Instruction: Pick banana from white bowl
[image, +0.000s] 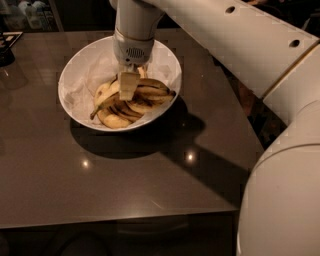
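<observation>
The white bowl (75, 85) stands on the dark table at the back left and holds several yellow, brown-streaked bananas. The banana (104, 101), long and slender, runs from its dark tip at the bowl's lower left up to the middle of the pile. My gripper (129, 86) reaches straight down into the bowl from above, its pale fingers (128, 80) pressed together on the banana's upper end. The shorter bananas (142, 97) lie to the right of it and below it, partly hidden by the gripper.
The dark glossy table (125, 185) stretches to its front edge at the bottom of the view. My white arm (240, 45) crosses the upper right and its large body fills the lower right corner. Dark objects (7, 47) sit at the table's far left.
</observation>
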